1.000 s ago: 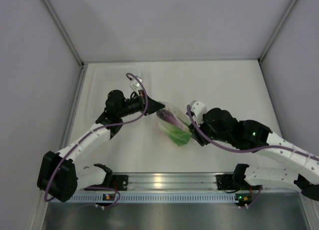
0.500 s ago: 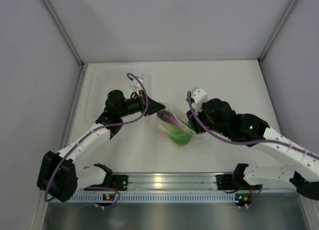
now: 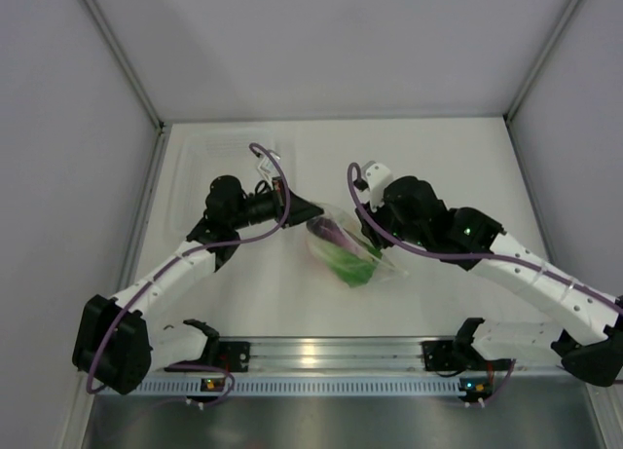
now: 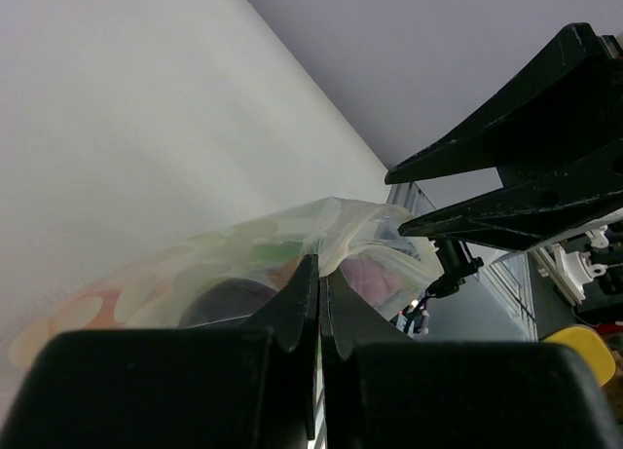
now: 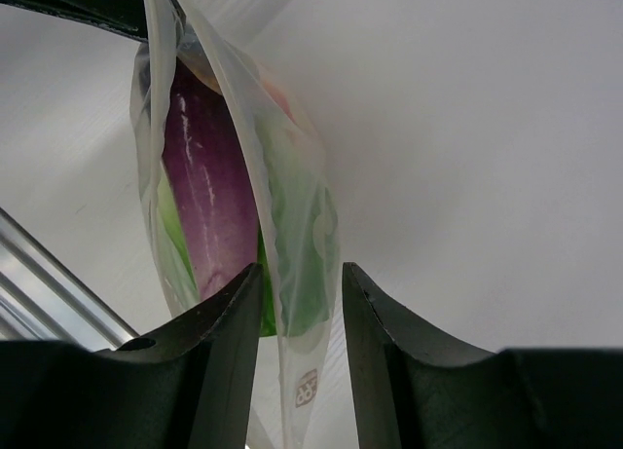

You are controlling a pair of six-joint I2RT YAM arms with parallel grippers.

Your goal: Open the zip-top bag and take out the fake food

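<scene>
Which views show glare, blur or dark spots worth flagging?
Top view: evenly lit and sharp, with glare on the rail. Left wrist: the left gripper is a dark silhouette and the bag looks soft. Right wrist: the eggplant is sharp with a highlight streak; the right gripper is dark.

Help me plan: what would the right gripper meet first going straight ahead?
Likely the clear dotted plastic zip-top bag, hanging between the open jaws of the right gripper, with the slim purple eggplant inside.

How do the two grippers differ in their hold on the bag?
The left gripper is shut, pinching the bag's edge; the right gripper is open, a bag wall hanging between its spread fingers. The left reaches from the bag's left, the right from its right. Both are at the bag.
</scene>
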